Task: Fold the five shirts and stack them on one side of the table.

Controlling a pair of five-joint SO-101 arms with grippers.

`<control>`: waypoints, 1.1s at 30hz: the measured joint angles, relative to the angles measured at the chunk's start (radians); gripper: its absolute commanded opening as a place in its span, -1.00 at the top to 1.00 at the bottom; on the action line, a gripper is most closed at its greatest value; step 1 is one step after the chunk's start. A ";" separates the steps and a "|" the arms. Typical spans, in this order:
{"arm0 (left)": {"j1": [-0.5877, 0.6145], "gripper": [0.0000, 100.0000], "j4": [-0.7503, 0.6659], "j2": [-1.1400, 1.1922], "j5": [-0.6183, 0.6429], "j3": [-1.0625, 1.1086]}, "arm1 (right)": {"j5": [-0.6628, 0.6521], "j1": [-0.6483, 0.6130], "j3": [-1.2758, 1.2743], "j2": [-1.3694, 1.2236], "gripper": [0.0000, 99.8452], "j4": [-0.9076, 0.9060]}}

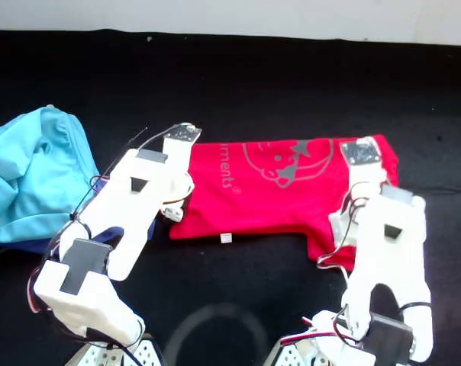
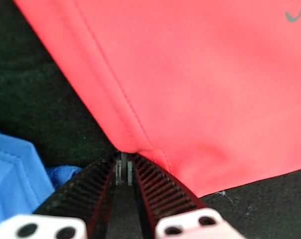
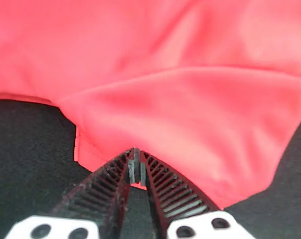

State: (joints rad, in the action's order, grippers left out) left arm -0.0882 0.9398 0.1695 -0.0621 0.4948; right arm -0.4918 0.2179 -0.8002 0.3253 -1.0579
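Red shirt (image 1: 269, 191) is pinched at one end — the left gripper (image 2: 123, 172) is closed on its left edge, the right gripper (image 3: 135, 169) is shut but empty over its right sleeve — likely so the cloth can be folded over evenly. It is spread mid-surface on the table (image 1: 230, 84); blue garments (image 1: 32, 183) are left heaped at the left edge.

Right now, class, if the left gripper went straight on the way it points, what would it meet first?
The red shirt: the left gripper is shut with its tips on the shirt's hem, so it would most likely push straight into that fabric. Depth past the hem is hard to judge.
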 measured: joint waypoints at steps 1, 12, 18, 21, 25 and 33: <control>0.000 0.98 -0.002 0.000 0.000 0.000 | 0.000 0.000 -0.008 0.000 0.99 0.005; 0.000 0.98 -0.023 -0.002 0.000 0.017 | 0.000 -0.028 0.012 0.055 0.99 -0.092; 0.000 0.98 -0.023 -0.002 0.000 0.017 | 0.000 -0.107 0.020 0.121 0.99 -0.163; 0.000 0.98 -0.023 -0.002 0.000 0.017 | 0.000 -0.107 -0.005 0.121 0.99 -0.083; 0.000 0.98 -0.023 -0.002 0.000 0.017 | 0.000 -0.107 -0.040 0.066 0.99 -0.002; 0.000 0.98 -0.023 -0.002 0.000 0.017 | 0.000 -0.107 0.006 -0.120 0.99 0.097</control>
State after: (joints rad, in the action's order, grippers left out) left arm -0.0882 0.9168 0.1680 -0.0621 0.5117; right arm -0.4918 0.1105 -0.7940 0.2056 -0.9613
